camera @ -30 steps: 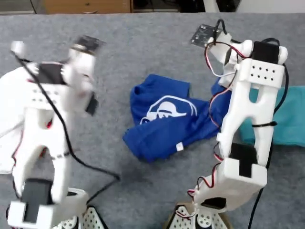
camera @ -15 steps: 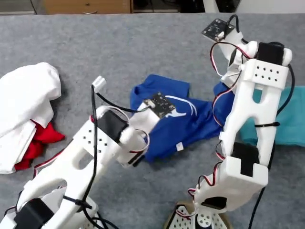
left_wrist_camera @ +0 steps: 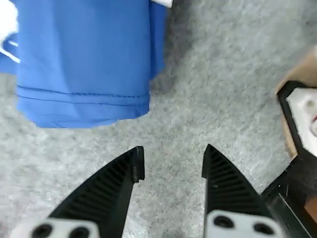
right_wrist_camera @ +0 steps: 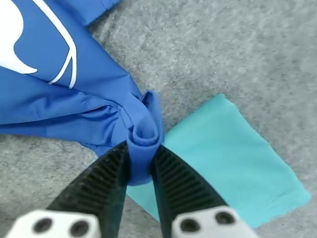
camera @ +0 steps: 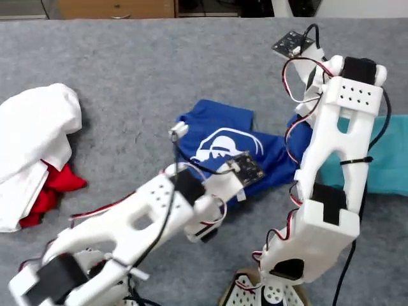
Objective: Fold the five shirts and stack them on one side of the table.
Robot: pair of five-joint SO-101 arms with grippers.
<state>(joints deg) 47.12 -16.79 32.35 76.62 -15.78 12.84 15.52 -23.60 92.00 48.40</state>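
While the blue cotton shirt with a white print (camera: pixel 217 118) lies crumpled in the middle of the grey felt table (camera: pixel 159 70), the task seems to be in its early part. A flat teal cloth shirt (camera: pixel 395 159) at one side may be already folded, though I cannot be sure of it. A bunched white shirt (camera: pixel 38 127) and a red shirt (camera: pixel 57 182) under its edge wait in a heap at the other side, unfolded. I count four shirts; no stack is made yet.

The right gripper (right_wrist_camera: pixel 141 153) is closed on a rolled-up corner of the blue shirt, which is pinched between its ribbed fingers. The teal shirt lies just beyond the fingertips, partly under this corner.

The left gripper (left_wrist_camera: pixel 173 153) has its jaws apart and holds nothing. Bare felt is between its fingers, and the hemmed edge of the blue shirt lies just ahead of them and a little to one side, not touching.
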